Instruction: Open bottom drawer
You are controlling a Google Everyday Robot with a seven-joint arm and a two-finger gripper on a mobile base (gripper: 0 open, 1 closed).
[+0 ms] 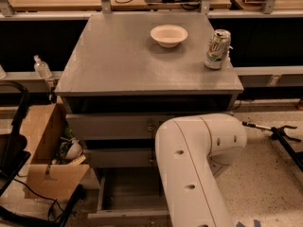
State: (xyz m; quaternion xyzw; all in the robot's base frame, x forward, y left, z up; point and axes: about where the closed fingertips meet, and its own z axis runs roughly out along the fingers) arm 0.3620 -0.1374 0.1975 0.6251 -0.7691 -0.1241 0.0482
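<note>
Though partly covered by the white robot arm (pixel 189 174), can make out the bottom drawer (pixel 130 195) pulled well out below the cabinet's front edge, lowest of 3, its inside showing beneath the middle drawer (pixel 118 157) and top drawer (pixel 113 126). Cannot see the gripper, hidden behind that arm's bend before the drawer fronts, so cannot tell whether open or closed. Up on the grey cabinet top (pixel 118 56), find a white bowl (pixel 169 35) near the far edge and a soda can (pixel 217 49) upright at the right edge.
</note>
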